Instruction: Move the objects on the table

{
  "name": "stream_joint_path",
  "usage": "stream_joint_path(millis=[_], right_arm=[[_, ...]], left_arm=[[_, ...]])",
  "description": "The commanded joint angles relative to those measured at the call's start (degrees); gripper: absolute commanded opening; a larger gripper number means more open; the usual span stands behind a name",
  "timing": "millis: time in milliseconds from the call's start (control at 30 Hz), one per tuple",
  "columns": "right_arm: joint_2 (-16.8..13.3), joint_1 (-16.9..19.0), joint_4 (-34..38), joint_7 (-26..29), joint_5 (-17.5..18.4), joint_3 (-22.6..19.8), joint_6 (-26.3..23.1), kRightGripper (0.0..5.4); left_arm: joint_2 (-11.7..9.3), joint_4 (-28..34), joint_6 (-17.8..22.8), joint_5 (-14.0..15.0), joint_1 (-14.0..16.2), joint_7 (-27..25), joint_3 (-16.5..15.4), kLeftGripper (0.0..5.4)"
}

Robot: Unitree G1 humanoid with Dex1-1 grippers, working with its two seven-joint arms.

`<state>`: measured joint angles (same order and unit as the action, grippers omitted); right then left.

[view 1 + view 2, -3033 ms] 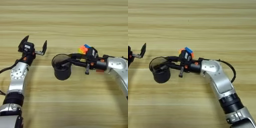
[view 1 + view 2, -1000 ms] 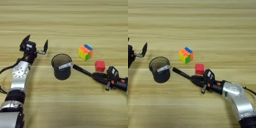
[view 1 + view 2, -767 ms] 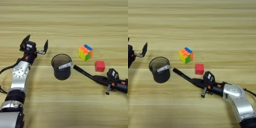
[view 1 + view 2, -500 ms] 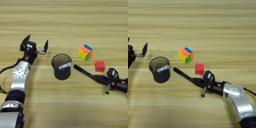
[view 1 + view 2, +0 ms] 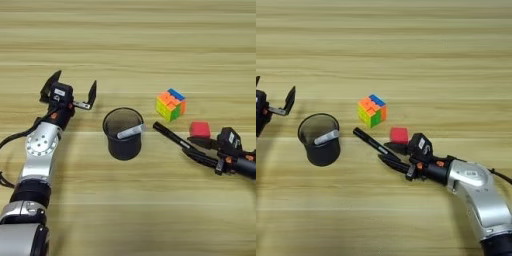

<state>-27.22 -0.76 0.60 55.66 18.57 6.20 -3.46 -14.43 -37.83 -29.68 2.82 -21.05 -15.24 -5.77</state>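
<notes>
I see the right claw (image 5: 390, 154) low over the worktop (image 5: 128, 45), reaching in from the right side, its two black fingers pointing left and spread narrowly. The black marker (image 5: 370, 141) lies between those fingers at its near end and runs up and to the left from them, its far tip pointing toward the mesh cup; I cannot tell whether the fingers press on it or merely flank it. The upper finger sits just below the red cube (image 5: 399, 135), which rests on the wood close beside the claw. A little further up and left of the red cube stands the puzzle cube (image 5: 171, 104), turned so one corner faces me, showing orange, green, yellow and blue tiles.

The black mesh cup (image 5: 123, 134) stands upright left of the marker's tip, near it but apart. Inside it the white pen (image 5: 131, 132) leans across the mouth, its end resting on the right side of the rim.

My left claw (image 5: 69, 92) is up at the left of the cup, well clear of it, fingers spread wide and holding nothing, with the silver forearm running down toward the lower left corner
</notes>
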Motion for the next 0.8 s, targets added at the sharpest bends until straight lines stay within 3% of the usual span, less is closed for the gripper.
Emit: stream_joint_path(millis=[33,433,667,800], right_arm=[[-0.8,-0.9,4.5,-0.5,1.1,-0.9,-2.1,2.38],[-0.4,-3.9,13.8,-1.7,1.6,1.1,-5.4,3.72],[0.8,-6.5,13.4,-1.5,1.0,4.4,-6.1,4.42],[3.7,-9.0,11.4,-3.9,0.2,5.6,-6.2,4.89]], left_arm=[[-0.1,-0.4,-0.5,-0.4,-0.8,0.2,0.1,5.40],[-0.2,-1.6,-0.9,-0.5,-1.6,0.3,0.1,5.40],[-0.2,-1.8,-1.1,-0.6,-1.7,0.5,0.2,5.40],[-0.2,-1.8,-1.3,-0.8,-1.5,0.7,0.3,5.40]])
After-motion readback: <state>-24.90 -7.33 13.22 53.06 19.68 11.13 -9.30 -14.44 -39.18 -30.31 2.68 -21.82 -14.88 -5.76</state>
